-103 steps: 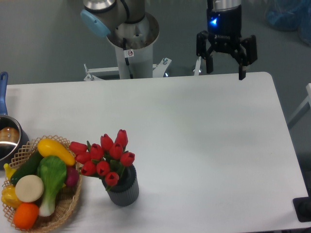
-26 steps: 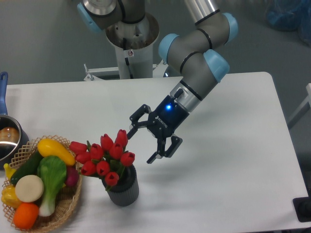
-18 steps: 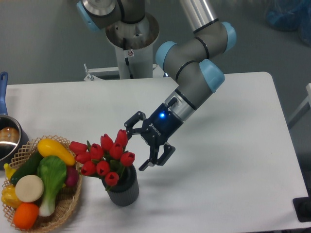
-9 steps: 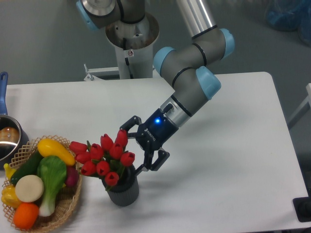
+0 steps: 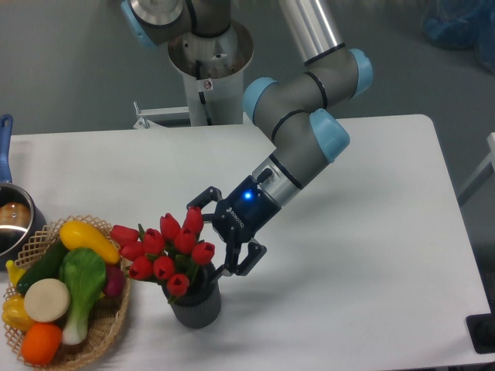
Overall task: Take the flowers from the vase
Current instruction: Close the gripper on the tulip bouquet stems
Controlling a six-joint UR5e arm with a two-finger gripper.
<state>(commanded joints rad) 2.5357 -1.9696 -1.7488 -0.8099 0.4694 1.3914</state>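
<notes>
Camera view: fixed, looks down on white table [image 5: 348, 255] w/ arm base behind it.
Flowers [image 5: 166, 251]: red tulip bunch standing in vase [image 5: 197, 305], front-left of table, just beside basket [image 5: 108, 328]. Heads lean left, toward basket.
Pincer [image 5: 217, 240]: spread wide, holding nothing; comes in from right, tilted, one finger near top bloom, other near vase rim. Touching petals or not – can't tell.
Handling (judged): prob. light, soft heads, bendy stems; petals crush easily. Best grip low on bunched stems just above vase rim, not on blooms. Vase small, could tip or lift w/ the bunch if stems sit tight.
Surface: smooth, matte, plain white; little friction to hold vase down, likely.
Room: grey floor, blue-handled pot [image 5: 11, 216] at left edge, toy veg [image 5: 66, 286] in basket.
</notes>
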